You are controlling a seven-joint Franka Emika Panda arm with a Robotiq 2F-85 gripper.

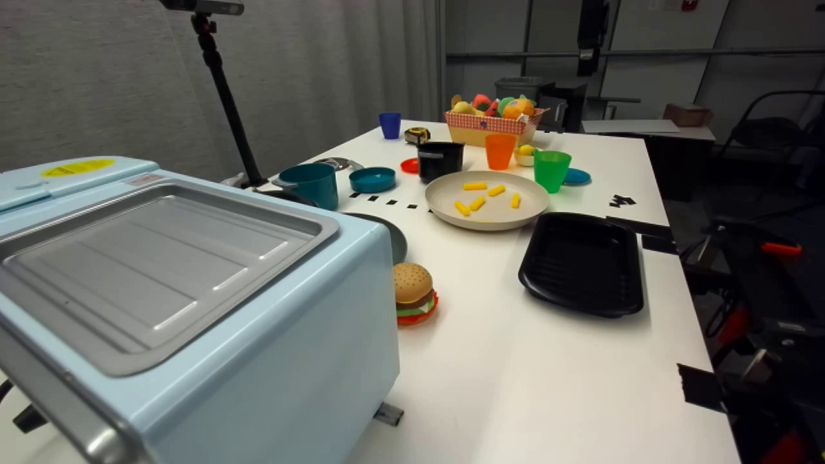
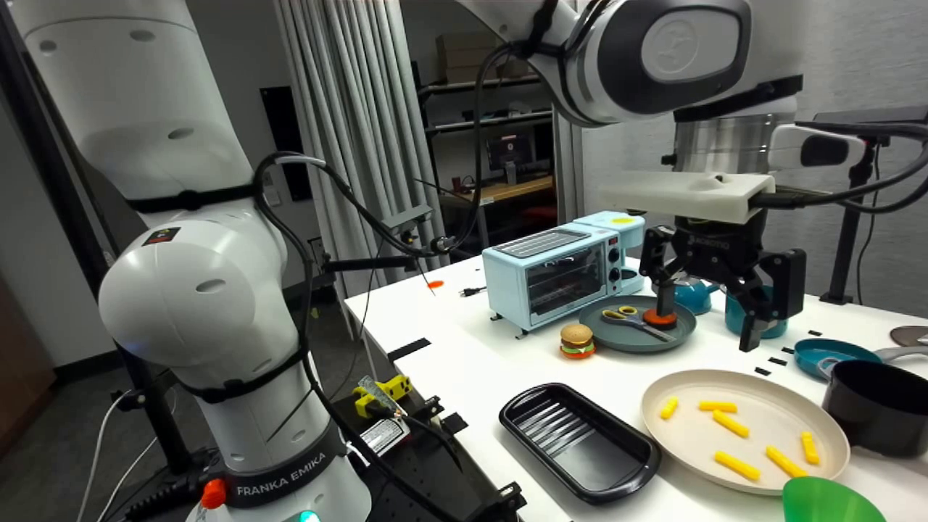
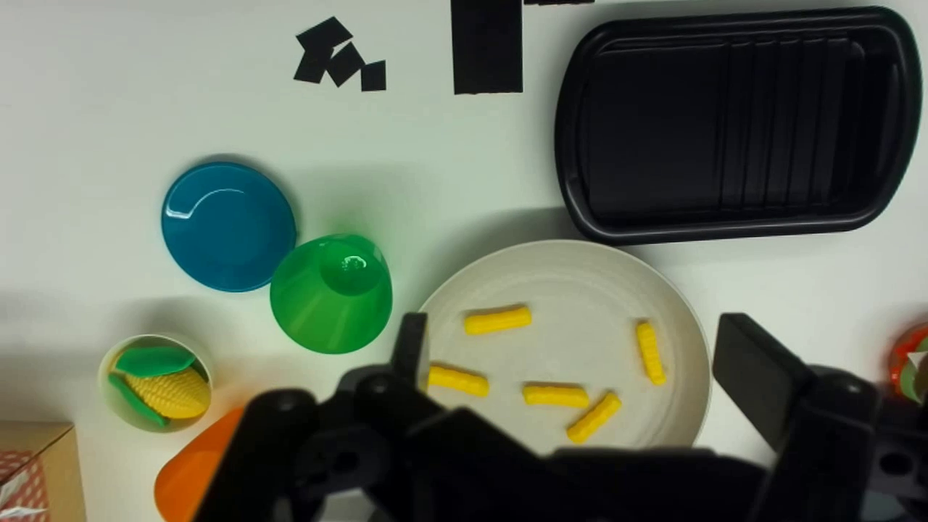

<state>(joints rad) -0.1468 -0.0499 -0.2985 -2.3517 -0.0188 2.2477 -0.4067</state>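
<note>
Hangs above tabletop with gripper spread wide, facing the beige plate of yellow sticks beside the black tray

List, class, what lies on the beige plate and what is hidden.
Six yellow sticks lie on the plate. In the wrist view the gripper hides part of it, so only five show. The table beneath is covered.

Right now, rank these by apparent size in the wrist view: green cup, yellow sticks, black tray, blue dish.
1. Black tray
2. Blue dish and green cup: too close to rank, since the cup's height may enlarge it.
3. Yellow sticks, each singly.
</note>
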